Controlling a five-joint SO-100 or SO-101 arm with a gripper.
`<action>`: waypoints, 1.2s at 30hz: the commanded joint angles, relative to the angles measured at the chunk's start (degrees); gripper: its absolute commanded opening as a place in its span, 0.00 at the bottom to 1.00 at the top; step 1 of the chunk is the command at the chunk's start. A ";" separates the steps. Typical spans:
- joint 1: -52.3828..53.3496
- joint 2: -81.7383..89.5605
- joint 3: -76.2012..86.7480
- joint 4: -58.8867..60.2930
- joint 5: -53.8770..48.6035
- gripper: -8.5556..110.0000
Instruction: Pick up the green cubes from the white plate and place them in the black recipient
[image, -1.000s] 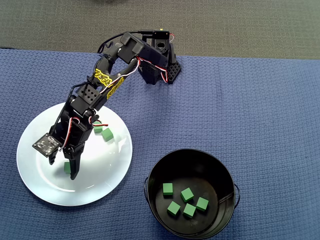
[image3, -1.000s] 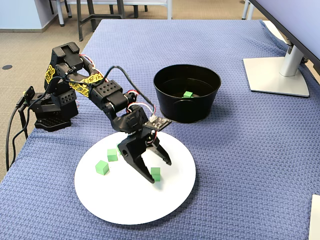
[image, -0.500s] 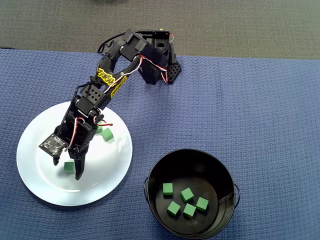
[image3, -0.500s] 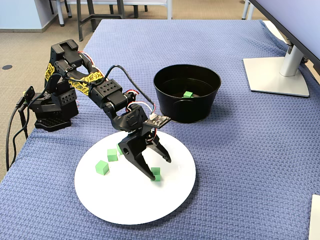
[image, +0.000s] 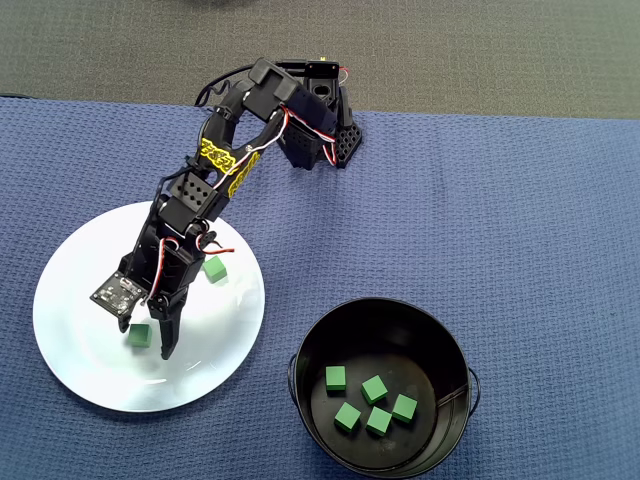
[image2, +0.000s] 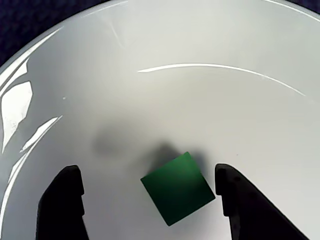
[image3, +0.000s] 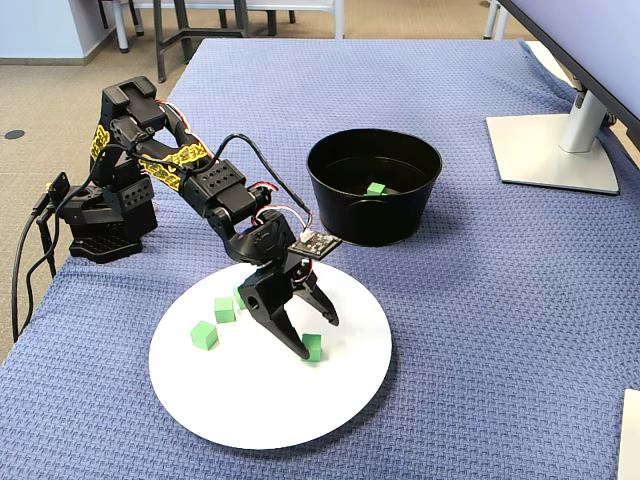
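Note:
The white plate (image: 80, 260) lies on the blue cloth. My gripper (image: 150, 335) is open and low over it, with one green cube (image: 139, 335) between the jaws. In the wrist view that cube (image2: 177, 188) lies on the plate (image2: 175, 90) between the fingers (image2: 65, 200), close to the right one with a thin gap. The fixed view shows the gripper (image3: 312, 335) astride this cube (image3: 313, 347), and two more cubes (image3: 204, 335) (image3: 225, 310) on the plate (image3: 250, 410). Another cube (image: 214, 269) lies beside the arm. The black recipient (image: 450, 340) holds several green cubes (image: 374, 388).
The arm's base (image3: 100, 225) stands at the cloth's far edge. The black recipient (image3: 375, 215) is behind and right of the plate in the fixed view. A monitor stand (image3: 555, 150) sits at the right. Open cloth lies between plate and pot.

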 joint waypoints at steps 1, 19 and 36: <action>-0.79 5.98 0.18 -2.37 0.09 0.30; -0.97 5.71 4.13 -6.59 -0.26 0.25; -0.70 5.36 3.78 -6.15 -0.09 0.07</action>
